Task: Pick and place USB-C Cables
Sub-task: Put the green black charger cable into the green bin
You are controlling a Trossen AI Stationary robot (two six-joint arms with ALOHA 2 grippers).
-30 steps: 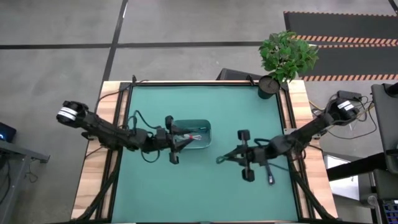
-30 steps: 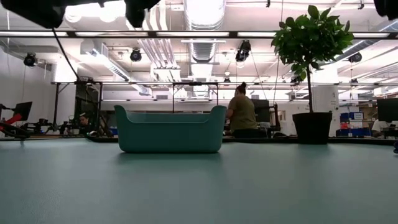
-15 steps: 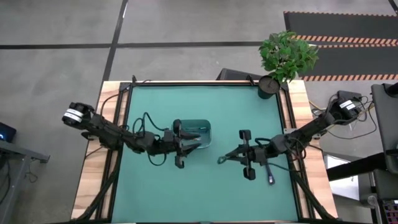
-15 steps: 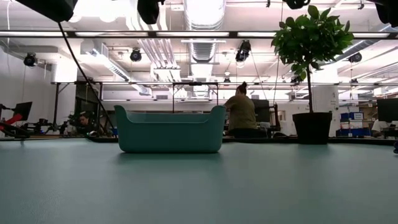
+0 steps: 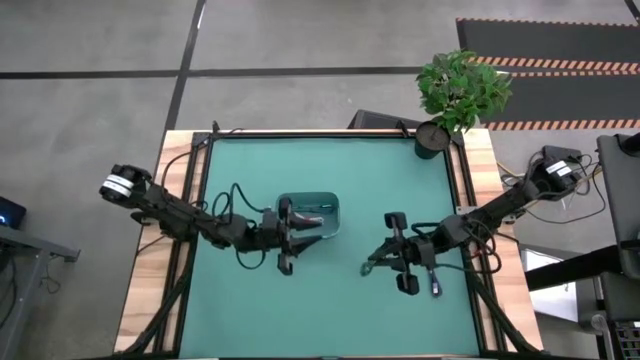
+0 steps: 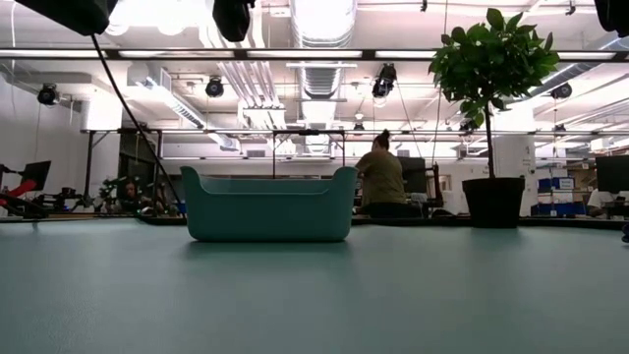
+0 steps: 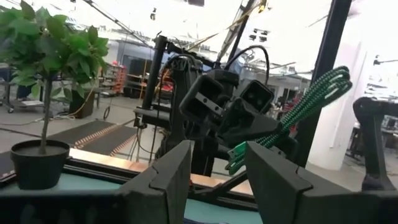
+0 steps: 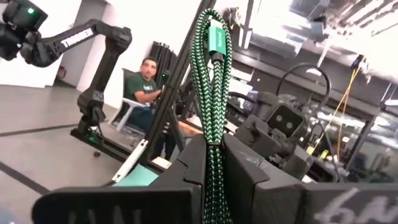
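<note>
Right gripper [image 8: 214, 180] fingers pinching green cable [image 8: 210, 74]; left gripper [image 7: 214, 168] fingers spread over bin [image 5: 330, 207].

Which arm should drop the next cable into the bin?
The right. Its gripper already grips the green cable, raised off the mat right of the bin. The left gripper hangs open and empty over the bin.

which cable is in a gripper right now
The green cable: it is clamped between the fingers of the right gripper above the mat, while another cable lies loose on the table by that arm.
</note>
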